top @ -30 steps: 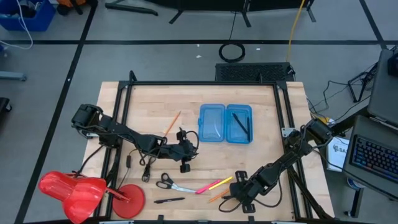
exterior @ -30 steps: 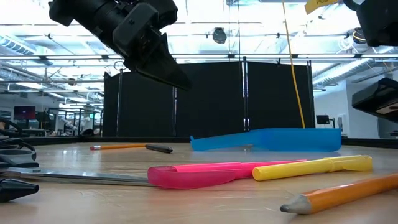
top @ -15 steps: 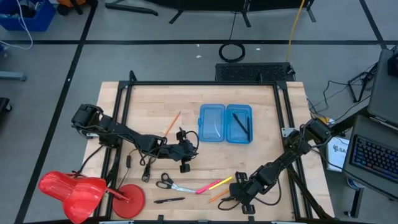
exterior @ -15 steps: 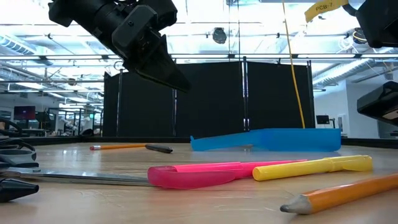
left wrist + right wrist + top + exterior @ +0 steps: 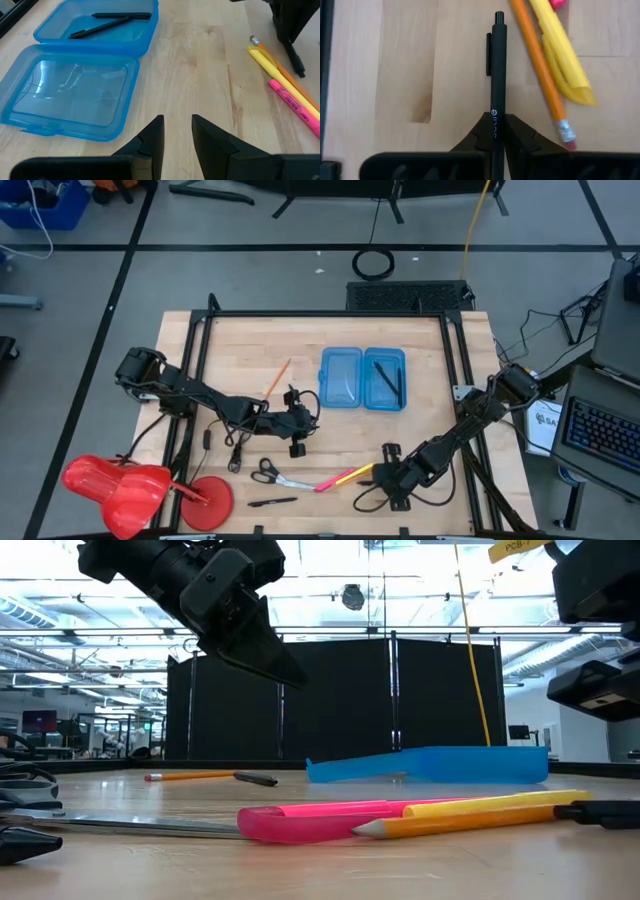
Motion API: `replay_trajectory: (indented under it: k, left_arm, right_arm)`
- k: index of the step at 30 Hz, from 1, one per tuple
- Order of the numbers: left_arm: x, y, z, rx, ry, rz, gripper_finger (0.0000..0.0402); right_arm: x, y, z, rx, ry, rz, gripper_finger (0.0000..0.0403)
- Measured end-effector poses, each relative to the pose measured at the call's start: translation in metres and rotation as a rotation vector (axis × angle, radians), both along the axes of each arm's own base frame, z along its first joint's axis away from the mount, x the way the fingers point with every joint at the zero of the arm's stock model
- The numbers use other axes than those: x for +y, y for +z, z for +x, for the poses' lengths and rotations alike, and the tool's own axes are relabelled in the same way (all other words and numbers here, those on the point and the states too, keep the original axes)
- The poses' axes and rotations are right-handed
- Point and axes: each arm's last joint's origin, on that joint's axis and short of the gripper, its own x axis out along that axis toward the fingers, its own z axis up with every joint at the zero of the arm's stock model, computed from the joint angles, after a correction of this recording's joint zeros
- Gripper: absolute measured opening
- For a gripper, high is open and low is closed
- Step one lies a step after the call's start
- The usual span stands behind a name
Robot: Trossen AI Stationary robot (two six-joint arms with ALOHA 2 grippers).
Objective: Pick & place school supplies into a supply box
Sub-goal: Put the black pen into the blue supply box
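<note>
The blue supply box (image 5: 362,378) lies open at the table's far middle, with two black pens (image 5: 110,22) in its right half. My right gripper (image 5: 380,476) is low at the near right, shut on a black pen (image 5: 498,70). Beside that pen lie an orange pencil (image 5: 537,75), a yellow marker (image 5: 356,474) and a pink marker (image 5: 326,483). Scissors (image 5: 265,471) and another black pen (image 5: 272,502) lie nearer the near edge. A second orange pencil (image 5: 277,378) lies left of the box. My left gripper (image 5: 177,131) hovers left of the box, slightly open and empty. My right gripper pinches the black pen's barrel (image 5: 494,116) between its two fingers, at the end away from the clip. The pen runs along the fingers and sticks out ahead of them, clip end (image 5: 491,45) foremost. It sits at about table height; whether it is clear of the wood, I cannot tell.
A red desk lamp (image 5: 120,485) stands on the table at the near left corner. Black cables (image 5: 237,450) trail beside my left arm. A looped black cable (image 5: 373,263) lies on the floor beyond the far edge. Bare wood shows between the box and the markers.
My right gripper has gone a little toward the far edge and the markers. The orange pencil that lay nearest the table's near edge has slid away from that edge and now lies along the yellow marker.
</note>
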Motion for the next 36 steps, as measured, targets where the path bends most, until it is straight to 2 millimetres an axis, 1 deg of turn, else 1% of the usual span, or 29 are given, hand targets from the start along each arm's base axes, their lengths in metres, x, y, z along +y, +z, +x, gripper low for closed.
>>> replay_trajectory:
  k: [8,14,18,24,27,30,36]
  left_arm:
    - [0.0,0.0,0.0,0.0,0.0,0.001,0.0104]
    - [0.0,0.0,0.0,0.0,0.0,0.001,0.0104]
    - [0.0,0.0,0.0,-0.002,0.0,0.001,0.0104]
    - [0.0,0.0,0.0,-0.003,0.0,-0.001,0.0104]
    - [0.0,0.0,0.0,-0.005,0.001,-0.002,0.0104]
    - [0.0,0.0,0.0,-0.005,0.0,-0.002,0.0104]
    - [0.0,0.001,0.0,-0.007,0.002,-0.005,0.0104]
  right_arm:
    - [-0.001,0.002,0.0,0.001,-0.001,0.001,0.0013]
    - [-0.007,0.016,-0.001,-0.056,-0.033,-0.025,0.0013]
    - [-0.017,0.028,-0.002,-0.097,-0.09,-0.079,0.0013]
    - [-0.039,0.042,-0.002,-0.128,-0.237,-0.161,0.0013]
    - [-0.051,0.046,-0.002,-0.138,-0.297,-0.214,0.0013]
    - [-0.061,0.05,0.002,-0.145,-0.34,-0.221,0.0013]
    - [-0.085,0.049,0.011,-0.133,-0.433,-0.281,0.0013]
